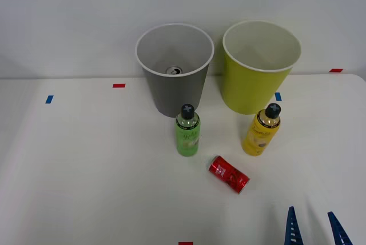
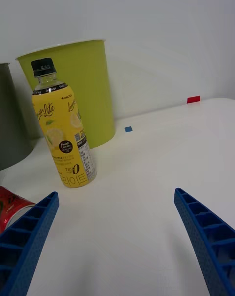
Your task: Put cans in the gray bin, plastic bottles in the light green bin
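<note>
A red can [image 1: 229, 174] lies on its side on the white table, and its end [image 2: 12, 209] shows beside one blue finger in the right wrist view. Another can's silver top [image 1: 174, 71] rests at the bottom of the gray bin [image 1: 174, 91]. The green bottle [image 1: 187, 131] stands upright in front of the gray bin. The yellow bottle [image 1: 261, 131] [image 2: 61, 129] stands in front of the light green bin [image 1: 257, 82] [image 2: 88, 88]. My right gripper [image 1: 316, 229] [image 2: 117, 232] is open near the table's front right, holding nothing, short of the yellow bottle and the red can.
Small red tape marks [image 1: 118, 85] [image 1: 336, 70] and blue tape marks [image 1: 49, 99] [image 1: 278, 96] dot the white table [image 1: 86, 171]. A pale wall stands close behind the two bins. Open tabletop stretches to the left of the bottles.
</note>
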